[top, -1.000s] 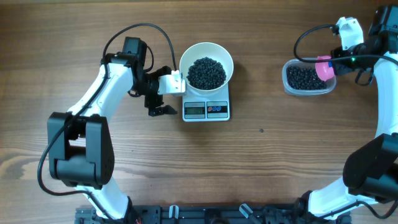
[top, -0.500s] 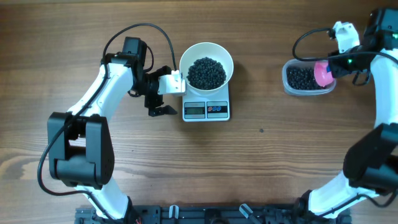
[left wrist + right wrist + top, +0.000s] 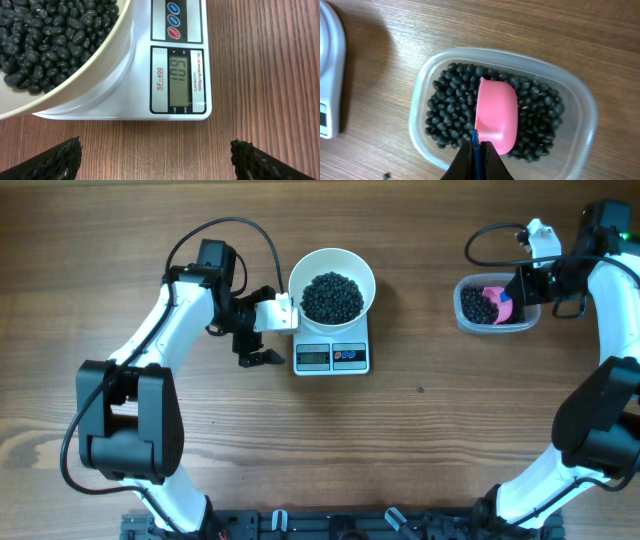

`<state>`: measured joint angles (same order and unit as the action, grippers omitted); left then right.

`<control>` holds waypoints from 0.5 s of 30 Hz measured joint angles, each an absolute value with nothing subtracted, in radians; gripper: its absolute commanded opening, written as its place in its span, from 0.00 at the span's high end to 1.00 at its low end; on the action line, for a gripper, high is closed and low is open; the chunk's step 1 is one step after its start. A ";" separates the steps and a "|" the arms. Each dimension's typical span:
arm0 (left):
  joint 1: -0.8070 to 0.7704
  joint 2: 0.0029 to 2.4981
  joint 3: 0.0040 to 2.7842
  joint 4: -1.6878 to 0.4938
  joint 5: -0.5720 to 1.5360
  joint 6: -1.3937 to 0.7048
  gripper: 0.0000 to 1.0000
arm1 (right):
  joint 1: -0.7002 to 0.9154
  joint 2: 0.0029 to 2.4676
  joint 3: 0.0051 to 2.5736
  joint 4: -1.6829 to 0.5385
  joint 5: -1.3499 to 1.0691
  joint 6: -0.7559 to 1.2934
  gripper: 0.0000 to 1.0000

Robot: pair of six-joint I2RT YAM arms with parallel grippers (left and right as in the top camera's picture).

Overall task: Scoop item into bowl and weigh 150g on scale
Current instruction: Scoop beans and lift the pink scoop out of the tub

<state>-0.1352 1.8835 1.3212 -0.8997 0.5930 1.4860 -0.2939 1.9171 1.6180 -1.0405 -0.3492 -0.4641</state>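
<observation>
– Starting at the left, what is seen there?
– The left gripper (image 3: 271,326) (image 3: 155,162) is held just beside the left edge of the flat white rectangular kitchen scale (image 3: 332,357) (image 3: 180,65), low over the brown wooden table (image 3: 420,440). Its fingers are spread wide and nothing is held between them.

– And on the scale?
– A round glossy white bowl (image 3: 357,266) (image 3: 100,55) is set on the platform. It is filled with small round black beans (image 3: 332,297) (image 3: 45,40), heaped in a dark pile. Digits are lit on the grey display, but they are seen sideways and cannot be read with certainty.

– What is found farther right?
– A clear rectangular plastic tub (image 3: 462,317) (image 3: 420,100) is placed well apart from the scale, and more of the same beans are held in it.

– And the right gripper (image 3: 514,288) (image 3: 476,145)?
– Its fingers are pressed together on the thin handle of a pink plastic scoop (image 3: 497,302) (image 3: 495,112). The scoop's cup is lowered inside the tub, onto the beans. Whether any beans are carried in it cannot be told.
</observation>
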 measured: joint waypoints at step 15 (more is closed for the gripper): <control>-0.135 1.884 1.321 -0.900 0.593 1.486 0.00 | -0.392 1.921 1.618 -1.032 -0.563 -0.355 0.96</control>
<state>-0.1352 1.8835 1.3212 -0.8997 0.5930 1.4860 -0.3923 1.9213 1.6176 -1.0321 -0.5632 -0.3550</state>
